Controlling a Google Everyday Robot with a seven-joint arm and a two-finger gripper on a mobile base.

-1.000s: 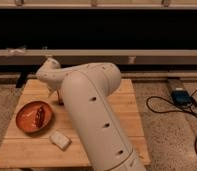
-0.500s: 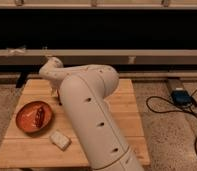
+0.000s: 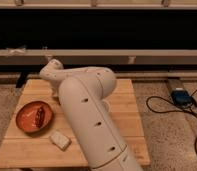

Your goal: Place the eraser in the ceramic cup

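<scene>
My white arm (image 3: 89, 115) crosses the wooden table (image 3: 124, 117) from the front and bends toward its back left. The gripper (image 3: 55, 93) hangs below the wrist, pointing down close over the table's back-left area, just behind the orange plate. The ceramic cup shows in part at the arm's right edge. The eraser does not show; the arm covers much of the table's middle and may hide it.
An orange plate (image 3: 25, 120) at the table's left holds a dark reddish-brown bar (image 3: 39, 116). A pale beige block (image 3: 60, 140) lies near the front left. A dark wall with rails runs behind the table. Cables and a blue box (image 3: 182, 96) lie on the floor to the right.
The arm has shifted a little, and the wrist now sits slightly lower over the table's back left. Plate, bar and beige block have not moved.
</scene>
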